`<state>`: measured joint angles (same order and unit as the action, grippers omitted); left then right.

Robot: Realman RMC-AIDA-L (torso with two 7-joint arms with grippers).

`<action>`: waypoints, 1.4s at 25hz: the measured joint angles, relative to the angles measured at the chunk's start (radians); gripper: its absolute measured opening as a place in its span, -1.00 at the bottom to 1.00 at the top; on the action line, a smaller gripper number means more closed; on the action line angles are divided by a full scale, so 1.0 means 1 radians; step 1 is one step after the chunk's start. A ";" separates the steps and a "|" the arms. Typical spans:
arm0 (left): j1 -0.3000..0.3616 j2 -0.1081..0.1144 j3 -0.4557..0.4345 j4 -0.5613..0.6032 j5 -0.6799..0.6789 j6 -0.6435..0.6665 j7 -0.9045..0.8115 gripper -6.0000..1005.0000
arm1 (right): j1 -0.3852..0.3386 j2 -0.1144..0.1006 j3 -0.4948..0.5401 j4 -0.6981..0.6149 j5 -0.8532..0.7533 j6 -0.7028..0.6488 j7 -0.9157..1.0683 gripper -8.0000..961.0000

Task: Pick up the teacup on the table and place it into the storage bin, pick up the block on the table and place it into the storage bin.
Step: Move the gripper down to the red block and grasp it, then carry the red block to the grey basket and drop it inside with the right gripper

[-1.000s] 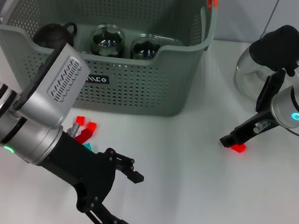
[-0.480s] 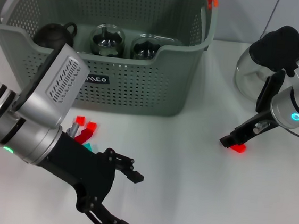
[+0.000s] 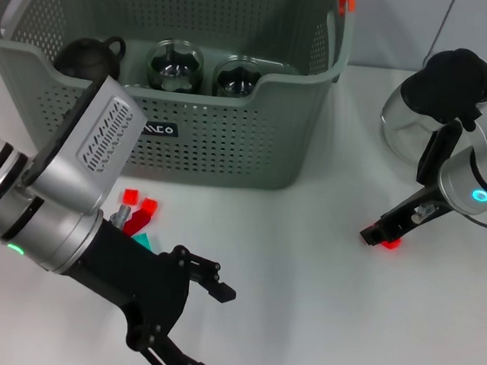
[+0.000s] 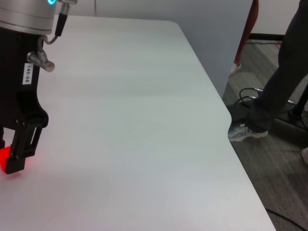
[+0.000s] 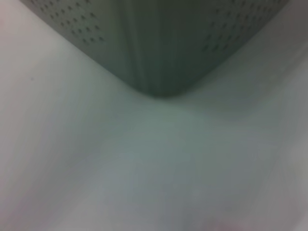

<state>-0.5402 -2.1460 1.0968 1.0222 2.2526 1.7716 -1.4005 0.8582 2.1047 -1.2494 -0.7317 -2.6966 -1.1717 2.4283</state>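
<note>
The grey-green storage bin (image 3: 229, 155) stands at the back of the table; its corner (image 5: 159, 48) fills the right wrist view. Two glass teacups (image 3: 175, 65) (image 3: 237, 75) sit inside it beside a dark teapot (image 3: 87, 54). A small red block (image 3: 389, 243) lies on the table at the right, with my right gripper (image 3: 379, 234) lowered onto it and hiding part of it. The left wrist view shows that same block (image 4: 4, 159) beside the right gripper (image 4: 19, 144). My left gripper (image 3: 210, 332) is open and empty, low over the table's front left.
More red blocks (image 3: 136, 206) and a teal piece (image 3: 143, 238) lie in front of the bin, close to my left arm. A glass pitcher stands at the back right. The table's edge (image 4: 226, 110) drops off to the floor, where a person stands.
My right gripper has settled slightly lower over the red block, covering more of it. The left arm has not moved.
</note>
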 joint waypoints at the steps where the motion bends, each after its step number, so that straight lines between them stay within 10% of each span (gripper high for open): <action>1: 0.000 0.000 0.000 0.000 0.000 0.000 0.000 0.87 | 0.000 0.000 -0.001 0.000 0.000 0.000 0.000 -0.06; 20: 0.024 0.001 -0.020 -0.001 0.001 0.001 -0.003 0.87 | 0.003 0.000 -0.030 -0.077 0.031 -0.023 -0.010 -0.33; 35: 0.138 -0.002 -0.228 0.000 0.001 0.006 -0.005 0.86 | -0.002 -0.005 0.015 -0.426 0.381 -0.364 -0.116 -0.32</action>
<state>-0.4021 -2.1475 0.8690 1.0226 2.2534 1.7773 -1.4058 0.8567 2.0998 -1.2349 -1.1575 -2.3156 -1.5358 2.3127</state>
